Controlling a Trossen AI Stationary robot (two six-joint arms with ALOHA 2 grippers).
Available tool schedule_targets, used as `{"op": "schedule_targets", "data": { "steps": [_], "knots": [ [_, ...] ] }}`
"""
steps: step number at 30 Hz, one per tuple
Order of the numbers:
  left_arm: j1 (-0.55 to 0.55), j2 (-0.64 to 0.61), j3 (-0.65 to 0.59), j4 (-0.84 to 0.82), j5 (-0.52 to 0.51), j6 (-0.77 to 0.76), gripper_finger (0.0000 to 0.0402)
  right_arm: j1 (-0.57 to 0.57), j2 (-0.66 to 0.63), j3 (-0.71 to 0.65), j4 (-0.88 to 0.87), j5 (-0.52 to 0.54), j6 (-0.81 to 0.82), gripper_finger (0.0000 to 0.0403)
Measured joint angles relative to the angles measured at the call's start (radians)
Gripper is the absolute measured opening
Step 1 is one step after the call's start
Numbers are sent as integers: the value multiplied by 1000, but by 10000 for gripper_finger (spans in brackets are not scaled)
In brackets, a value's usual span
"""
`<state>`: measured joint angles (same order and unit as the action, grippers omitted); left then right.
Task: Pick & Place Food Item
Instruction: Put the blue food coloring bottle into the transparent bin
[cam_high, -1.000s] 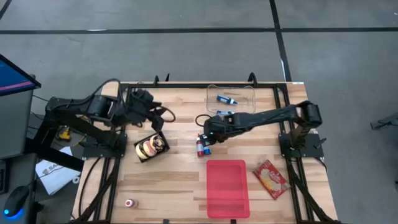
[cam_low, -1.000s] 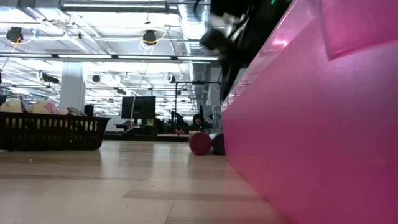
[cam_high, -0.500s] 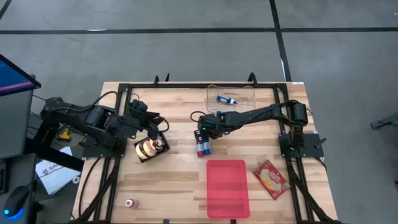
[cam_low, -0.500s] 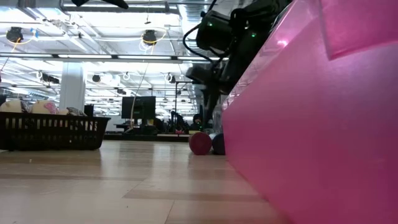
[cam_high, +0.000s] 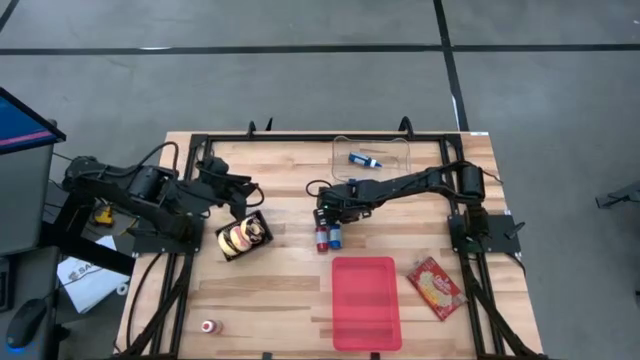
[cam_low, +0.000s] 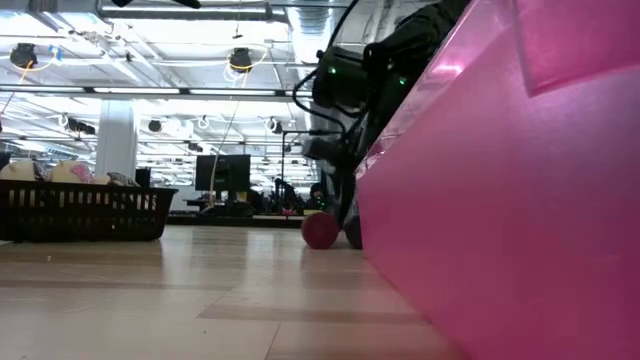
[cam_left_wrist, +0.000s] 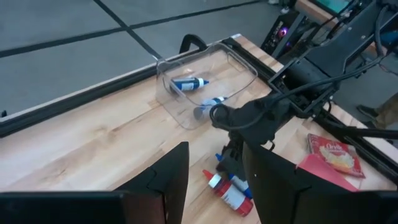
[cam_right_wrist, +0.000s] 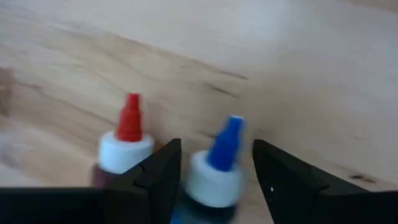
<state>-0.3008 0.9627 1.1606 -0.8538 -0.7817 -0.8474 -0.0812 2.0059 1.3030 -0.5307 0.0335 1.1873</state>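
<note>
Writing on the snack packet (cam_left_wrist: 334, 152) is unreadable; both grippers' fingers stand apart.

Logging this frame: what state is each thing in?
Red-tip bottle: lying on table.
Blue-tip bottle: lying between open right end effector fingers.
Clear bin: holds bottles.
Pink tray: empty.
Chip bag: flat beside tray.
Black basket: holds food.
Left end effector: open, empty.

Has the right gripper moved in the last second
Yes. The right gripper moved down, ending at the two bottles.
</note>
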Motion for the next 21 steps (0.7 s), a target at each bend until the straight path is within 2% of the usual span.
{"op": "schedule_targets", "data": {
  "steps": [11,14,19,21],
  "knots": [
    [4,-14,0,3,-4,-1,147,13,8,4,-30,-9,6,185],
    [4,-15,0,3,-4,-2,147,13,8,4,-53,-8,7,166],
    [4,-15,0,16,-4,-2,147,13,8,4,-68,-7,7,110],
    [4,-15,0,25,-4,-2,147,14,8,4,-68,-6,6,101]
  ]
}}
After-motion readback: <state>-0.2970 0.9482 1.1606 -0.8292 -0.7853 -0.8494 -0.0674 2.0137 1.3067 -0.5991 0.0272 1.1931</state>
